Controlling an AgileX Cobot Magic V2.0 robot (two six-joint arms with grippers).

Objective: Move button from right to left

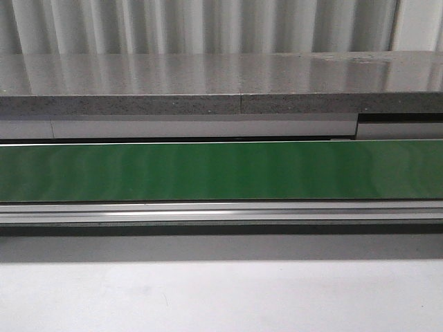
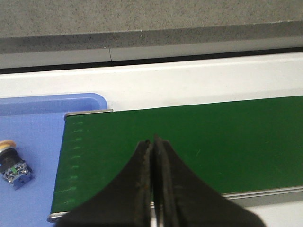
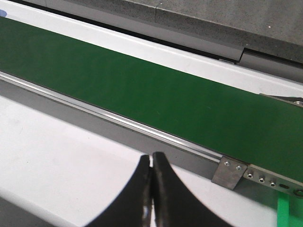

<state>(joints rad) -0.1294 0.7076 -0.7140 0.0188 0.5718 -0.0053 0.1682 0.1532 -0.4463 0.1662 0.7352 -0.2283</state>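
The button (image 2: 13,165), with a yellow cap, black collar and blue-and-clear block, lies on its side in the blue tray (image 2: 33,142) beside the end of the green belt (image 2: 189,137), seen only in the left wrist view. My left gripper (image 2: 152,142) is shut and empty, above the belt and apart from the button. My right gripper (image 3: 151,158) is shut and empty over the white table, in front of the belt (image 3: 142,90). No gripper and no button show in the front view.
The green conveyor belt (image 1: 221,169) runs across the front view with a metal rail (image 1: 221,211) along its near side and a grey stone shelf (image 1: 221,90) behind it. A metal bracket (image 3: 229,172) is fixed on the rail. A green object's edge (image 3: 284,213) shows nearby.
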